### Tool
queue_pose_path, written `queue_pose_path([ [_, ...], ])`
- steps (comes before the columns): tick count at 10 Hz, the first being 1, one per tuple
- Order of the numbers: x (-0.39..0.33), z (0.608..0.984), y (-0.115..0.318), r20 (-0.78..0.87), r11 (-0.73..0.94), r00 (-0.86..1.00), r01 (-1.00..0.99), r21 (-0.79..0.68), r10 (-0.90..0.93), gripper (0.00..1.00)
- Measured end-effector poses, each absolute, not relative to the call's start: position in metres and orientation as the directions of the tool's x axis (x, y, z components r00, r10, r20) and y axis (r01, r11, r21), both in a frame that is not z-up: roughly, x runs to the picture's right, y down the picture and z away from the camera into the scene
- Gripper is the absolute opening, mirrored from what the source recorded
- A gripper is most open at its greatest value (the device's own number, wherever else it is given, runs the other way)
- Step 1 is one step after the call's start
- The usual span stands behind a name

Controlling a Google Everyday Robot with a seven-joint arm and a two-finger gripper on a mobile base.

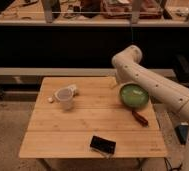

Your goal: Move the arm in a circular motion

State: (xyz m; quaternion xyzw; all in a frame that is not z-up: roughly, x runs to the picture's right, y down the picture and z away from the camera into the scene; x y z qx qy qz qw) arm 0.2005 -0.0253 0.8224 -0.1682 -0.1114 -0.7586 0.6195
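The arm (153, 85) is cream-white with dark dots along its side. It comes in from the lower right, rises to a rounded joint (129, 56) and bends down toward the table's back edge. My gripper (117, 81) hangs at that end, just left of the green bowl (134, 96) and well right of the clear cup (65, 98). It is mostly hidden behind the arm's own segment.
The wooden table (78, 125) carries the cup with a white object (73, 89) behind it and a small white bit (50, 99) to its left. A red-handled tool (140, 118) lies right of centre, a black device (103, 145) near the front edge. Dark shelving stands behind.
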Motion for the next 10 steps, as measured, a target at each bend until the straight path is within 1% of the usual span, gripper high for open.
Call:
queue_pose_path([
  [1,0.213,0.812,-0.015,0.408,-0.173,-0.141,0.984,-0.041,-0.902,0.80],
  [3,0.226,0.780,0.014,0.444,-0.107,-0.091,0.994,-0.012,-0.891,0.80],
  [7,0.239,0.714,0.071,0.531,-0.161,-0.121,0.987,-0.029,-0.839,0.80],
  [10,0.203,0.682,0.097,0.549,-0.207,-0.162,0.978,-0.022,-0.820,0.80],
])
